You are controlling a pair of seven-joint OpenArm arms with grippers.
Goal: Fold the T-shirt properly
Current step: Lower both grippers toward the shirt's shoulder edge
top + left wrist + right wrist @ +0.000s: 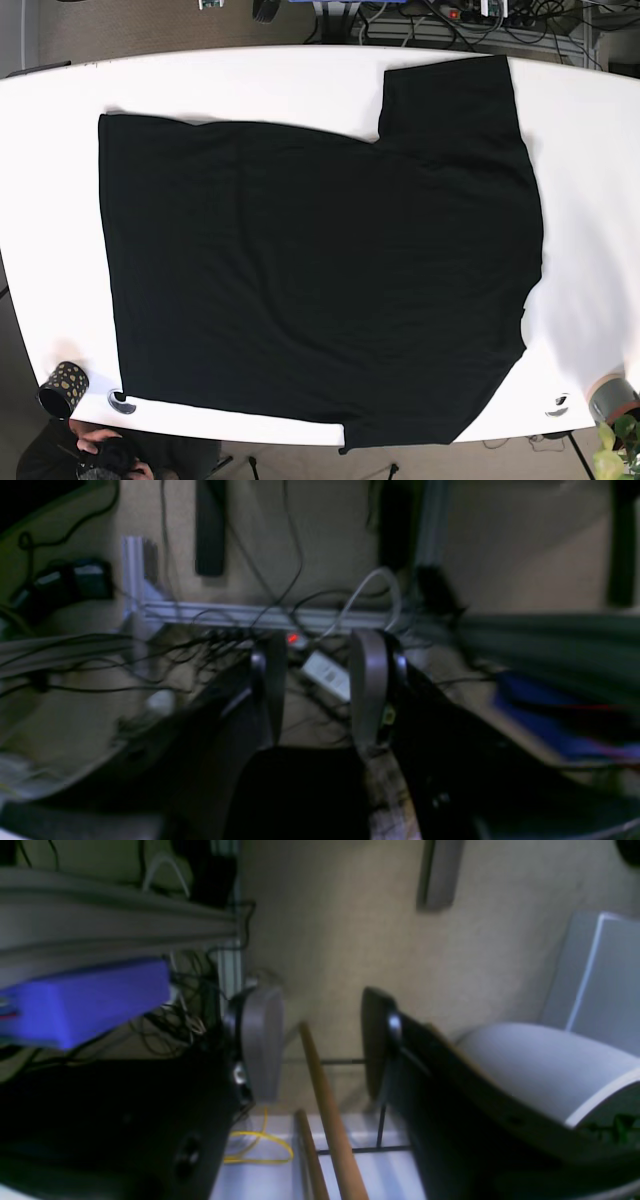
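**Already flat: a black shirt waiting for its first fold**

Plainly, the black T-shirt [310,280] lies spread across the white table [45,250], covering most of it. Its hem runs down the left side, one sleeve reaches toward the far edge at upper right, and the other sleeve hangs at the near edge, lower centre-right. Only a small part of each arm appears in the base view.

The left gripper [317,685] shows in its wrist view with jaws apart and nothing between them; behind it are a tangle of cables [210,640] and an aluminium rail [240,614] on the floor. The right gripper [320,1045] is likewise spread and empty, with wooden poles [327,1120] and a blue box [85,1000] beyond it. Both are on the move, off the table.

Judging by its look, the shirt is thin, limp cloth: light, soft, not fragile, likely to drape and drag if lifted at one point only. Folding has not begun. Sensible holds would be pinches at edges, such as the far sleeve's cuff and the far hem corner [103,120], taken together so the fabric carries over evenly. A low pinch is needed to catch one layer off the smooth tabletop.
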